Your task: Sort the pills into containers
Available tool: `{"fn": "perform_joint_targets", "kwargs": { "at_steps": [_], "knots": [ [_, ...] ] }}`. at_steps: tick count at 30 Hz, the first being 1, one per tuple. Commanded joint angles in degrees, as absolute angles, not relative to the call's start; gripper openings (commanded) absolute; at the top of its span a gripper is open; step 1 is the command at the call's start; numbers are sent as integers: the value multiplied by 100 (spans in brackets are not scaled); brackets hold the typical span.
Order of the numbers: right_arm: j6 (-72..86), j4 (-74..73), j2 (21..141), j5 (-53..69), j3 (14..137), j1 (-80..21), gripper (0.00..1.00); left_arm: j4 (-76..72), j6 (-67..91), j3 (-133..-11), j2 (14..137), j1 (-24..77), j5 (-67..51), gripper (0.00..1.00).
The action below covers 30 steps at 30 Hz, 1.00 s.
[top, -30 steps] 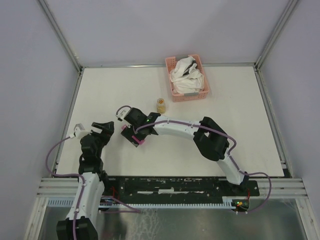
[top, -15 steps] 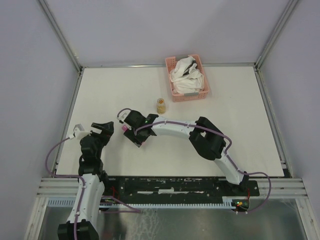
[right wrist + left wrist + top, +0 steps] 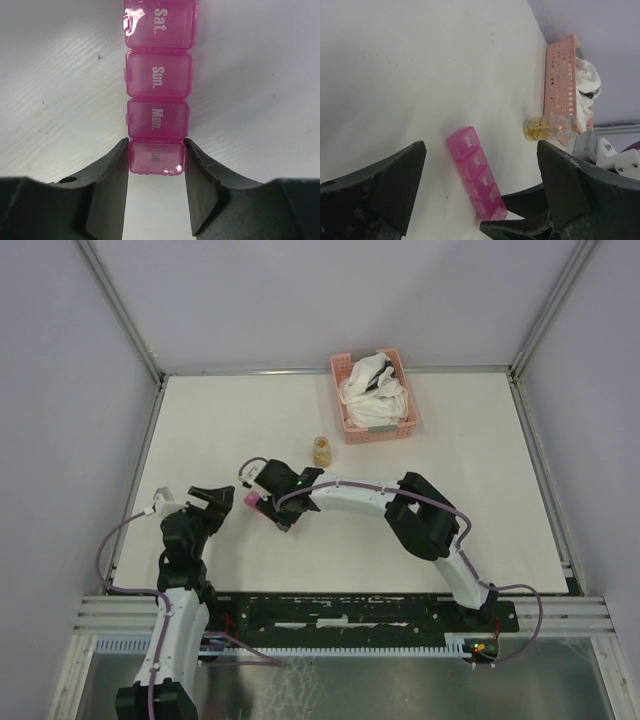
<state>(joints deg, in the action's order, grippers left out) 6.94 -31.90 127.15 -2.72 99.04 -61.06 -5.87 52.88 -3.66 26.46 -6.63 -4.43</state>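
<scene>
The containers are a magenta pill-box strip [image 3: 157, 85] with day labels, lying flat on the white table [image 3: 450, 470]. My right gripper [image 3: 156, 150] is shut on the strip's near end, one finger against each side of the "Tues" compartment. From above, the strip [image 3: 252, 498] pokes out left of the right gripper [image 3: 264, 504]. My left gripper [image 3: 481, 150] stands wide open with nothing in it, a short way left of the strip [image 3: 475, 175]. The pills show as yellow grains in a small clear bottle [image 3: 322, 450], also seen in the left wrist view [image 3: 550, 127].
A pink lattice basket [image 3: 344, 426] with white cloths sits at the back of the table, behind the bottle. The same basket [image 3: 560, 75] shows in the left wrist view. The table's left edge rail [image 3: 140, 470] runs close to my left arm.
My right gripper's jaws have closed in onto the end of the pill-box strip. The left arm has shifted only slightly and stays open.
</scene>
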Motion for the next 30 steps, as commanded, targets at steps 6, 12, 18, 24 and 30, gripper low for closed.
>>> {"fn": "perform_joint_targets", "kwargs": {
  "at_steps": [6,12,18,24,30],
  "knots": [
    [286,-2435,10706,1144,8720,-5449,24,-1388,6054,-334,2351,-669,-2514,100],
    [137,-2626,9490,2170,7927,-4998,23,-2125,6881,-344,1656,-310,-2822,100],
    [733,-2687,8497,3322,7368,-4567,23,-2846,7001,-433,1056,621,-2245,100],
    [559,-2564,8120,3108,7067,-4491,23,-3190,6769,-687,1923,2121,-1355,97],
    [92,-2818,8140,2470,7066,-4491,23,-3178,6556,-1238,3083,3222,-137,97]
  ]
}}
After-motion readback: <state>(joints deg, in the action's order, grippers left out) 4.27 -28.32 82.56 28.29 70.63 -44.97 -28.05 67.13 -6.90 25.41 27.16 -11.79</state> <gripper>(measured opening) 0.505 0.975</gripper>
